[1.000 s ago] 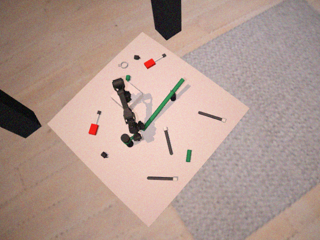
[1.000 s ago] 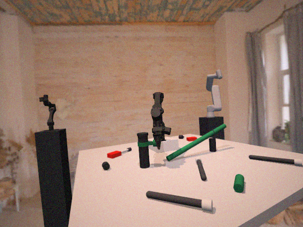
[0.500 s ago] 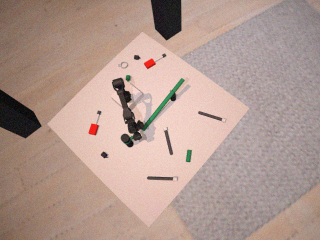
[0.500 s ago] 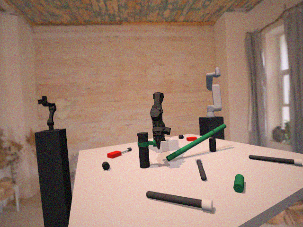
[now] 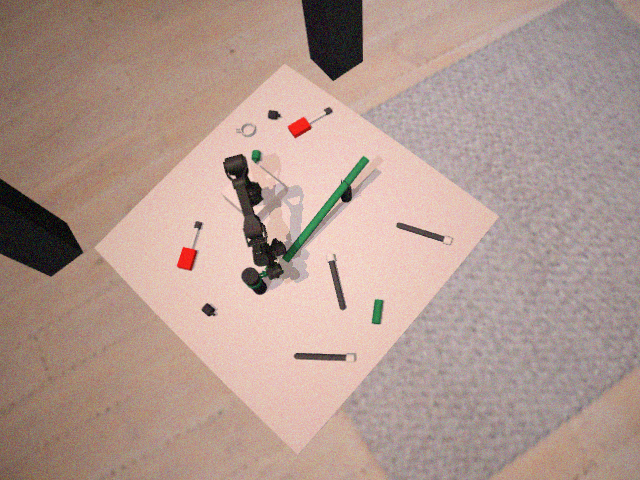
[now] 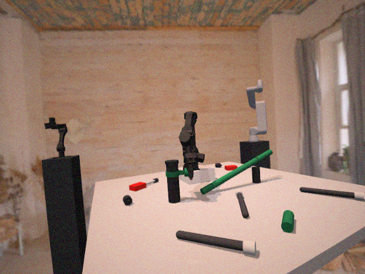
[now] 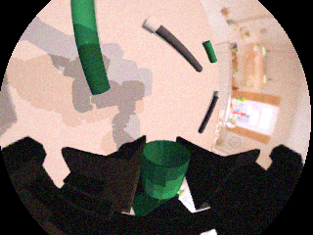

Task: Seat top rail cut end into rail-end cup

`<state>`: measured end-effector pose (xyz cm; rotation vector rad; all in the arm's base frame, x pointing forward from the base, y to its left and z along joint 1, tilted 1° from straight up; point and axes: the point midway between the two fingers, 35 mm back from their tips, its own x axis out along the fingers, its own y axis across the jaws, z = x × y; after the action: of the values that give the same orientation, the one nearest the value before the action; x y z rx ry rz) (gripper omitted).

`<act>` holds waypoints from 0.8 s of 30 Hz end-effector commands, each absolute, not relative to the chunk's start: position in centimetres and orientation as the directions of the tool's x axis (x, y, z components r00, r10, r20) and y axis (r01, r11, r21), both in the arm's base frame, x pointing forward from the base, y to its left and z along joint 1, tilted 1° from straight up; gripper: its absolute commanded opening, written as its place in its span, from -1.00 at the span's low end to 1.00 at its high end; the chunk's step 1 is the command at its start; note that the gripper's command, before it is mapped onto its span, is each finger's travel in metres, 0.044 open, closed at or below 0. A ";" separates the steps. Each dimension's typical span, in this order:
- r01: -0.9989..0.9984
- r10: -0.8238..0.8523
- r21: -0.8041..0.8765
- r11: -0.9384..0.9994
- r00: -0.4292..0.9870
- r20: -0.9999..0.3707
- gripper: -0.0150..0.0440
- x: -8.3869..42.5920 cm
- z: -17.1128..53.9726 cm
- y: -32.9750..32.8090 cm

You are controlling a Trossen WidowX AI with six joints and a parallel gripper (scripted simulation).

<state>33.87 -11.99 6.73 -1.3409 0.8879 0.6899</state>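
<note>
The big black post (image 5: 250, 275) (image 6: 173, 190) stands upright. Its green brace band (image 6: 171, 174) sits high, just below the cap. The green rail-end cup (image 6: 186, 172) (image 7: 165, 171) sticks out from the band. My gripper (image 6: 190, 176) (image 7: 160, 139) is shut on this cup, whose open mouth shows in the wrist view. The green rail (image 5: 320, 214) (image 6: 235, 173) (image 7: 89, 54) slopes over the short black post (image 5: 346, 195) (image 6: 256, 175). Its cut end is low, apart from the cup and below it. The loop cap's hold on the rail is too small to make out.
Dark rods with white ends lie around (image 5: 337, 283) (image 6: 216, 241) (image 7: 178, 46). A short green cylinder (image 5: 377, 311) (image 6: 287, 221) (image 7: 209, 51) lies among them. Red blocks with stems (image 5: 187, 258) (image 6: 137, 186), small black fittings (image 5: 208, 309) (image 6: 127, 200) and a grey ring (image 5: 248, 129) lie elsewhere.
</note>
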 end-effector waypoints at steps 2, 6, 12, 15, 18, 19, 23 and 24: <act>-0.852 -0.047 -0.518 0.081 0.515 -0.856 -0.49 33.2 6.8 -11.9; -0.852 -0.044 -0.518 0.075 0.516 -0.856 -0.49 33.2 6.8 -11.9; -0.856 -0.014 -0.517 0.022 0.517 -0.856 -0.49 32.6 6.8 -11.9; -0.856 -0.012 -0.517 0.019 0.517 -0.856 -0.49 32.6 6.8 -11.9; -0.856 -0.003 -0.517 0.002 0.517 -0.856 -0.49 32.4 6.7 -11.9; -0.856 0.002 -0.516 -0.007 0.516 -0.856 -0.49 32.3 6.7 -11.9; -0.855 0.021 -0.516 -0.040 0.516 -0.856 -0.49 32.0 6.7 -11.9; -0.855 0.021 -0.516 -0.040 0.516 -0.856 -0.49 32.0 6.7 -11.9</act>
<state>32.28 -11.89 6.66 -1.4324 0.7827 0.8210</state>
